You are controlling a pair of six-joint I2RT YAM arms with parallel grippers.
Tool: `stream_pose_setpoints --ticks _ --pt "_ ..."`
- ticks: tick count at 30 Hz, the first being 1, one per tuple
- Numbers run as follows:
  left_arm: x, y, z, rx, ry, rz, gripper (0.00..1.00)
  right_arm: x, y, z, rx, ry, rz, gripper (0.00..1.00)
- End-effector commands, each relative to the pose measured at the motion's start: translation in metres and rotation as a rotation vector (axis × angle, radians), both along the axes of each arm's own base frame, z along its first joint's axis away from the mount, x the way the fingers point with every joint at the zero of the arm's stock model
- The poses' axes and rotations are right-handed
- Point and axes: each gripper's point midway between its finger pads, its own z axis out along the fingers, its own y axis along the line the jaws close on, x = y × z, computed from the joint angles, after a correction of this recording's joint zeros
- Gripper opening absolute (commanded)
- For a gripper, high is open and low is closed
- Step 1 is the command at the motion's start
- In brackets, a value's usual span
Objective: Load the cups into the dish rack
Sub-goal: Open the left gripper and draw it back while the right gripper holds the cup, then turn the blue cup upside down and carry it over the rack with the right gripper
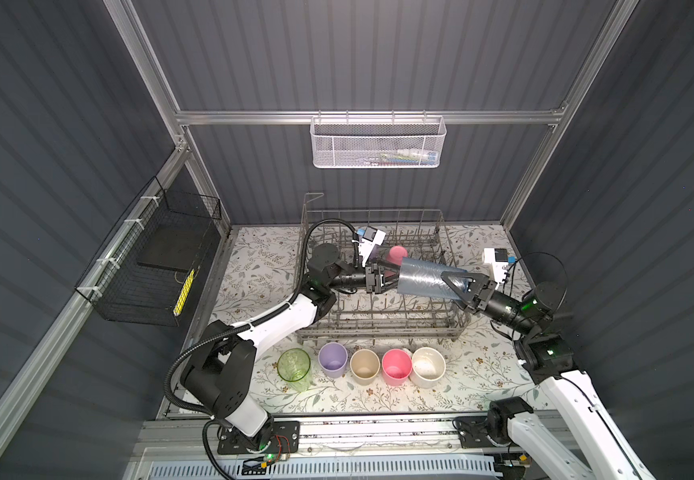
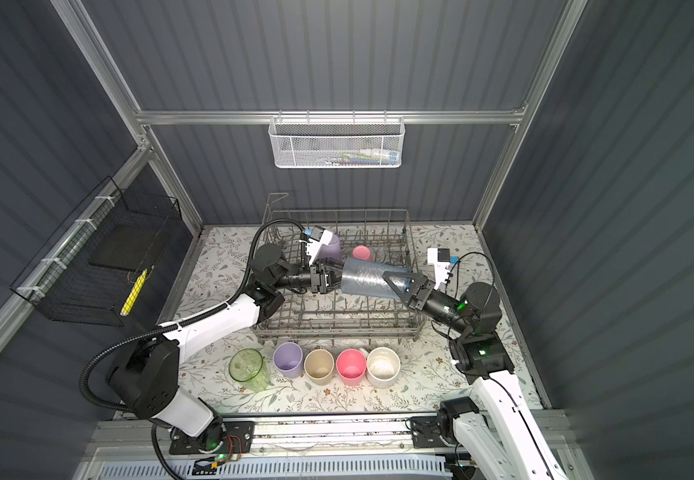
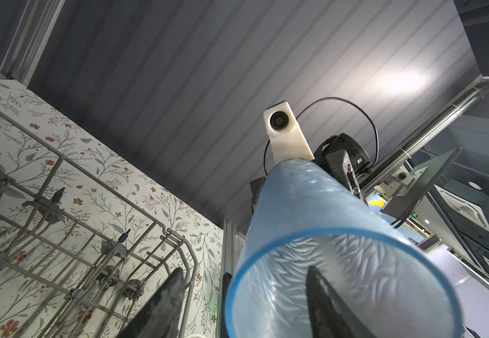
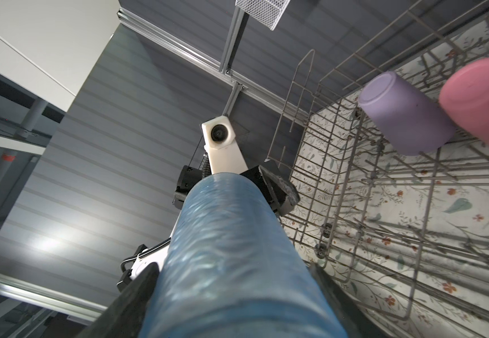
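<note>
The clear blue cup [image 1: 424, 280] [image 2: 366, 278] lies sideways in the air over the dish rack [image 1: 378, 328] [image 4: 354, 204]. My right gripper [image 1: 449, 286] [image 4: 231, 281] is shut on its base end. My left gripper [image 1: 393, 278] [image 3: 244, 269] is open at the rim, one finger inside the cup [image 3: 325, 219] and one outside. A pink cup [image 1: 397, 252] [image 4: 483, 102] and a lilac cup [image 2: 333, 245] [image 4: 404, 114] stand upside down at the rack's back. In front of the rack stand green [image 1: 294, 368], lilac [image 1: 333, 359], beige [image 1: 364, 365], pink [image 1: 396, 365] and wide cream [image 1: 427, 365] cups, mouths up.
A white mesh basket [image 1: 378, 141] hangs on the back wall. A black wire basket [image 1: 150, 262] hangs on the left wall. The rack's tall wire sides [image 1: 312, 216] rise near my left arm. Floral table surface [image 1: 262, 266] shows on both sides of the rack.
</note>
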Motion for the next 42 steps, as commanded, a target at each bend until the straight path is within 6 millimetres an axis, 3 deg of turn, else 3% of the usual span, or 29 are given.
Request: stream_pose_setpoints --ticks 1,11,17,22,26,28,31,42 --pt "-0.006 0.015 0.023 -0.018 -0.083 0.045 0.68 -0.002 -0.005 0.011 -0.062 -0.068 -0.043 0.14" --pt "-0.009 0.047 0.027 0.122 -0.166 0.219 0.72 0.001 -0.018 0.021 -0.111 -0.095 -0.097 0.14" --pt "-0.013 0.074 0.038 0.183 -0.202 0.354 0.72 0.018 -0.033 0.016 -0.323 -0.083 -0.178 0.15" --pt "-0.019 0.090 0.053 0.194 -0.236 0.422 0.72 0.047 -0.047 -0.008 -0.548 -0.003 -0.215 0.17" --pt "-0.022 0.092 0.054 0.203 -0.234 0.423 0.73 0.075 -0.065 -0.029 -0.714 0.065 -0.275 0.16" --pt "-0.022 0.093 0.052 0.213 -0.238 0.422 0.73 0.085 -0.070 -0.029 -0.756 0.067 -0.295 0.17" --pt "-0.022 0.092 0.049 0.223 -0.244 0.419 0.73 0.111 -0.080 -0.045 -0.845 0.121 -0.328 0.17" --pt "-0.013 0.082 0.034 0.240 -0.238 0.391 0.74 0.177 -0.091 -0.068 -1.082 0.173 -0.356 0.16"
